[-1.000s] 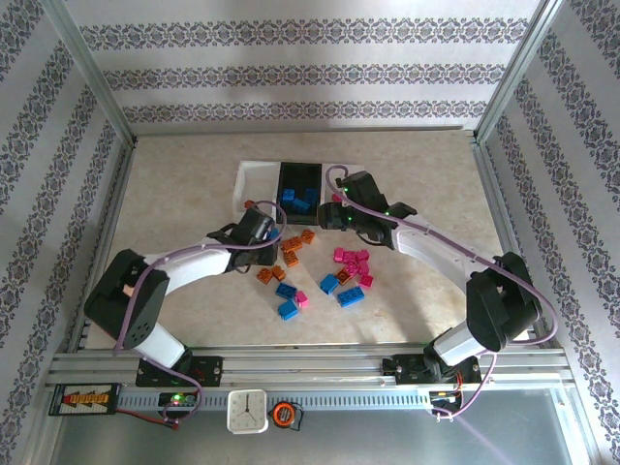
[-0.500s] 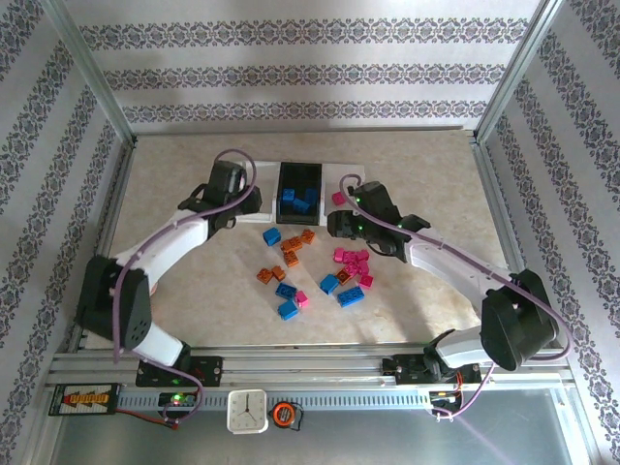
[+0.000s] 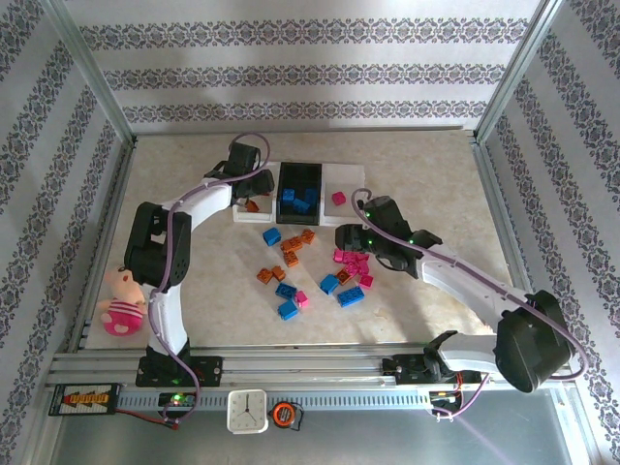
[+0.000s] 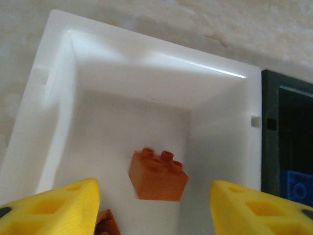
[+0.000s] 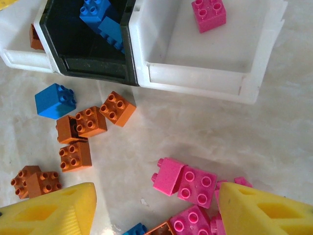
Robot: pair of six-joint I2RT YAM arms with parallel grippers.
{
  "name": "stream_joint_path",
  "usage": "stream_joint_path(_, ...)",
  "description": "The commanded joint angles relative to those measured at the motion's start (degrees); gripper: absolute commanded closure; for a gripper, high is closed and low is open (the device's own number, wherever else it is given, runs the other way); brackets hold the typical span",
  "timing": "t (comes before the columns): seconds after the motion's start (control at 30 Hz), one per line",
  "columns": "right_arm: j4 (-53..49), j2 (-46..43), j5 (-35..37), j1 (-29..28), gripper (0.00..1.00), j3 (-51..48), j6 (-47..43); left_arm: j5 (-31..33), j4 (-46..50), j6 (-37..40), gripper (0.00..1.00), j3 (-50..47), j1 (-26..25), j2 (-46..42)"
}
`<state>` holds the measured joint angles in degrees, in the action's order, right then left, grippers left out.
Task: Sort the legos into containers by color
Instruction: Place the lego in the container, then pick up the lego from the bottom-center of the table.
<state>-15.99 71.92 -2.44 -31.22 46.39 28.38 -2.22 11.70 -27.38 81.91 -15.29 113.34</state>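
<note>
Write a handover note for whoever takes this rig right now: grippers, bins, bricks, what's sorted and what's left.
Left gripper: open, empty, over the left white bin.
Right gripper: open, empty, above the loose pink bricks on the table.
Done: orange bricks in the left white bin; blue bricks in the black bin; one pink brick in the right white bin.
Left: loose orange bricks, loose blue bricks and the loose pink bricks, all in front of the bins.

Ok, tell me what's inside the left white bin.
One orange-brown brick is in the bin, and a second brick shows a corner beside the yellow fingers, which cover the bin's near end.
</note>
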Motion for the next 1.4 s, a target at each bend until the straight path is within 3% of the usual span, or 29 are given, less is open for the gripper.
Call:
stream_joint_path(0.0,-2.23,-1.81,-0.37,0.46,0.32,-1.1,0.33,-1.9,-0.01,-1.14,0.32,0.92,0.27,-3.82)
stream_joint_path(0.13,-2.82,-1.71,-1.98,0.46,0.32,-1.64,0.35,-4.2,-2.3,-1.88,0.25,-2.85,-1.05,-10.72)
stream_joint_path(0.3,-2.39,1.55,-4.59,-0.99,0.35,-0.72,-0.1,-7.48,-7.99,-4.04,0.15,-14.84,-3.75,-22.67)
stream_joint_path(0.37,-1.99,3.66,-5.15,-2.63,0.35,0.8,-1.02,-8.9,-9.85,-5.27,0.01,-20.91,-4.6,-27.86)
stream_joint_path(0.67,-6.12,18.28,-5.94,-14.66,0.34,13.15,-8.47,-9.46,-7.84,-7.92,0.0,-42.89,-6.66,-48.6)
stream_joint_path(0.93,-12.06,22.39,-5.68,-19.46,0.35,14.69,-11.52,-7.67,-1.8,-8.36,0.0,-51.81,-6.65,-61.9)
stream_joint_path(1.07,-14.35,23.07,-6.34,-22.85,0.35,15.51,-13.31,-6.84,-1.42,-9.22,0.0,-54.36,-6.67,-64.16)
stream_joint_path(1.27,-15.03,25.02,-6.12,-23.99,0.47,14.27,-13.57,-6.4,-1.13,-9.44,0.0,-54.49,-6.64,-63.26)
stream_joint_path(1.37,-13.71,25.97,-7.1,-24.81,0.47,14.38,-13.44,-6.44,-1.37,-9.48,0.0,-54.07,-6.6,-62.47)
